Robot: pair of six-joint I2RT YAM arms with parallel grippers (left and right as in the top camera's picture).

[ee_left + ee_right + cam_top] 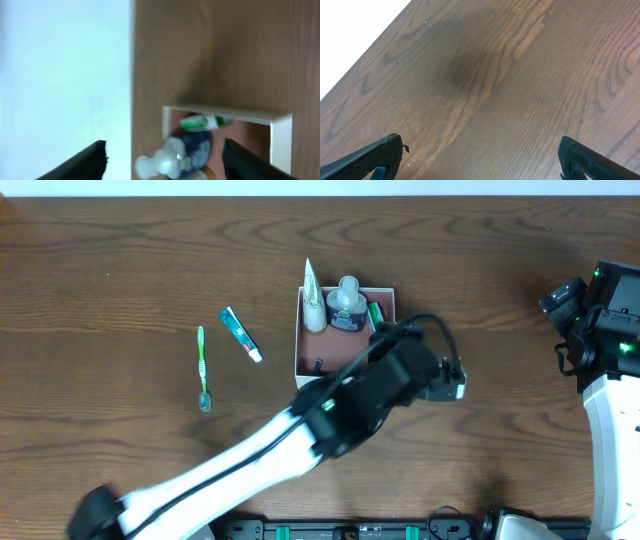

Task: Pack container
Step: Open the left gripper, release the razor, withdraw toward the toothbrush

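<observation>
The container [299,345] is a square white box with a brownish-pink floor at the table's middle. It holds a white tube [314,302], a dark bottle with a clear pump top [347,307] and a small green item [375,312]. My left gripper [392,348] hovers over the box's near right part. In the left wrist view its fingers [165,162] are open and empty above the bottle [187,152], the green item [202,121] and the container's wall [225,114]. My right gripper [480,160] is open and empty over bare wood at the far right [567,298].
A green toothbrush [203,367] and a small green-and-white toothpaste tube [240,333] lie on the wooden table left of the container. My left arm crosses from the bottom left to the box. The table's far edge shows in both wrist views.
</observation>
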